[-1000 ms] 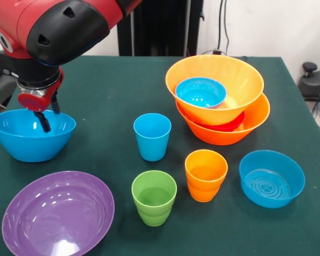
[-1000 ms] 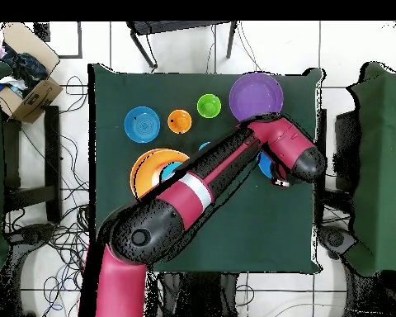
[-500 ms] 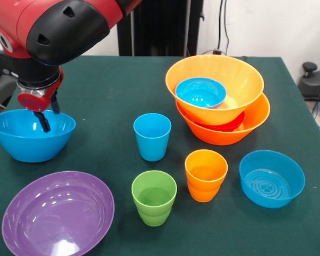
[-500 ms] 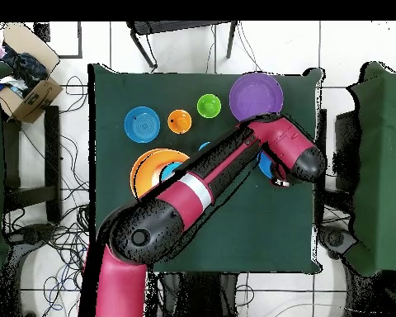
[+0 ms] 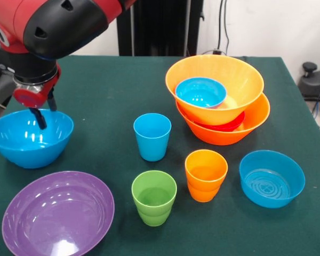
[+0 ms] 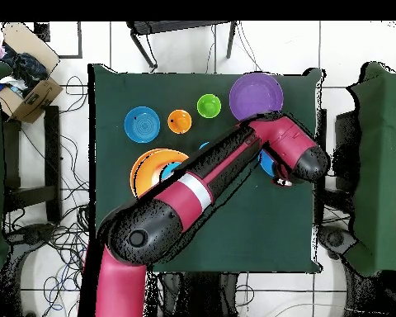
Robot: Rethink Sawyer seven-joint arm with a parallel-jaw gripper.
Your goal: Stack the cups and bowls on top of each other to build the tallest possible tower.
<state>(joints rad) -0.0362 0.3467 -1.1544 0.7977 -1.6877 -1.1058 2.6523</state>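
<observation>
My gripper (image 5: 45, 111) is at the far rim of the large blue bowl (image 5: 29, 141) on the left, open, with one finger inside, and the bowl is tilted. In the overhead view the arm hides most of this bowl, and the gripper (image 6: 280, 180) shows beside it. The tower (image 5: 224, 130) is a large orange bowl holding a red bowl (image 5: 232, 126), a second orange bowl (image 5: 240, 85) and a small blue bowl (image 5: 200, 92). A blue cup (image 5: 152, 136), a green cup (image 5: 154, 197) and an orange cup (image 5: 205, 175) stand apart in the middle.
A wide purple bowl (image 5: 57, 213) sits at the front left, just below the large blue bowl. Another blue bowl (image 5: 271, 178) sits at the front right. Beside the green table (image 6: 234, 231), a cardboard box (image 6: 28, 82) sits off to one side.
The gripper has risen a little and shifted left, and the large blue bowl has tipped and moved with it. Everything else has stayed put.
</observation>
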